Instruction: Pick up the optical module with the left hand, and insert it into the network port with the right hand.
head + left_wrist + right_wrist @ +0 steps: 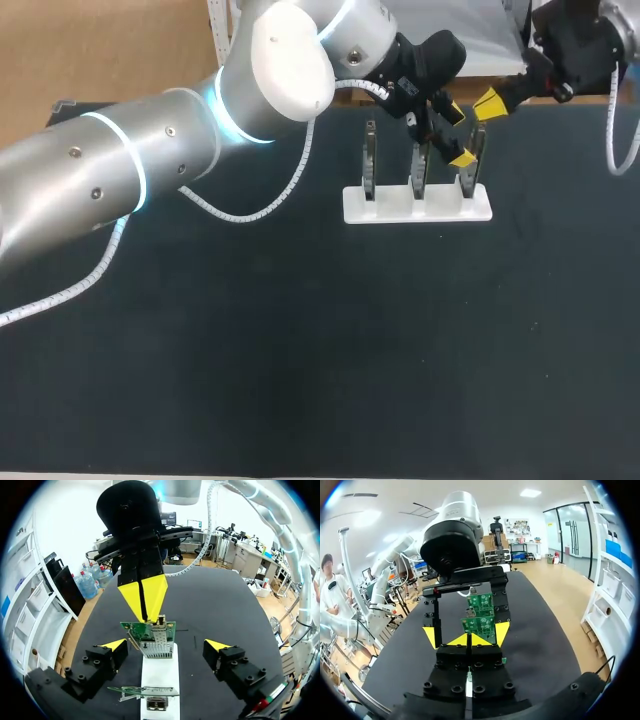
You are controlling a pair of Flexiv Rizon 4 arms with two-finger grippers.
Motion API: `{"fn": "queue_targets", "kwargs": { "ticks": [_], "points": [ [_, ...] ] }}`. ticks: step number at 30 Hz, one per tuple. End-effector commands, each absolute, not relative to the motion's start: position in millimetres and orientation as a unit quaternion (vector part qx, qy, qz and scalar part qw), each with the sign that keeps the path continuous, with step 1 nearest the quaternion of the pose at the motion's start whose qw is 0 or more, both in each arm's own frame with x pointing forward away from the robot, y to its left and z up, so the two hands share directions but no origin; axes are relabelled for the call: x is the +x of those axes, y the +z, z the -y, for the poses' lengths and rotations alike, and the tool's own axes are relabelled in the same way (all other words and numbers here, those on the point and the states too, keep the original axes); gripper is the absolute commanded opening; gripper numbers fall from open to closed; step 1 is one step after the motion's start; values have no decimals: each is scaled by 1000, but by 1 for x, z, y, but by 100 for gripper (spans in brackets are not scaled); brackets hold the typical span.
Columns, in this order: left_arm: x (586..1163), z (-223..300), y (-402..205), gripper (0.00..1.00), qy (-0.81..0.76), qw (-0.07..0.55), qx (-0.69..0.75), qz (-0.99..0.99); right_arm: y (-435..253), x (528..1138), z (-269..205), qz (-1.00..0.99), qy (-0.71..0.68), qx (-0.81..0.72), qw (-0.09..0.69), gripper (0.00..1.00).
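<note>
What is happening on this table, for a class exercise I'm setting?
Two robot arms meet over a white rack of three upright circuit boards. The left hand is open, its fingers either side of the end board. The right hand hangs just above that board, yellow tips pressed together. No optical module can be made out in either hand.

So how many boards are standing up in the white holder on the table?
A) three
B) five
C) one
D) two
A: the head view shows three boards standing upright in a row in the white holder.
</note>
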State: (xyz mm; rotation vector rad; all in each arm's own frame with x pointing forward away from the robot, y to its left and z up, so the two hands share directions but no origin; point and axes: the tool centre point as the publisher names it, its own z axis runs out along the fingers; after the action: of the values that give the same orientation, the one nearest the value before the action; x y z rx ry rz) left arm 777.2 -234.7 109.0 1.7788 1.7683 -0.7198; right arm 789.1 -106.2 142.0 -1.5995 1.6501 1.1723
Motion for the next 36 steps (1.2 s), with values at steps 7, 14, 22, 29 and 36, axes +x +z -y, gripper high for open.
{"fn": "queue_targets", "kwargs": {
  "ticks": [7, 14, 22, 29, 36],
  "points": [
    [779, 235, 109, 100, -266, 261, 659, -653, 153, 793, 111, -611, 423, -603, 290, 0],
    [779, 235, 109, 100, -266, 261, 659, -653, 162, 794, 112, -607, 416, -607, 302, 0],
    [780, 225, 122, 100, -263, 278, 650, -656, 165, 791, 117, -610, 409, -605, 307, 0],
    [783, 210, 150, 100, -260, 313, 636, -655, 167, 787, 122, -614, 402, -602, 315, 0],
    [787, 204, 173, 100, -247, 345, 632, -649, 172, 787, 125, -613, 393, -604, 324, 0]
  ]
}}
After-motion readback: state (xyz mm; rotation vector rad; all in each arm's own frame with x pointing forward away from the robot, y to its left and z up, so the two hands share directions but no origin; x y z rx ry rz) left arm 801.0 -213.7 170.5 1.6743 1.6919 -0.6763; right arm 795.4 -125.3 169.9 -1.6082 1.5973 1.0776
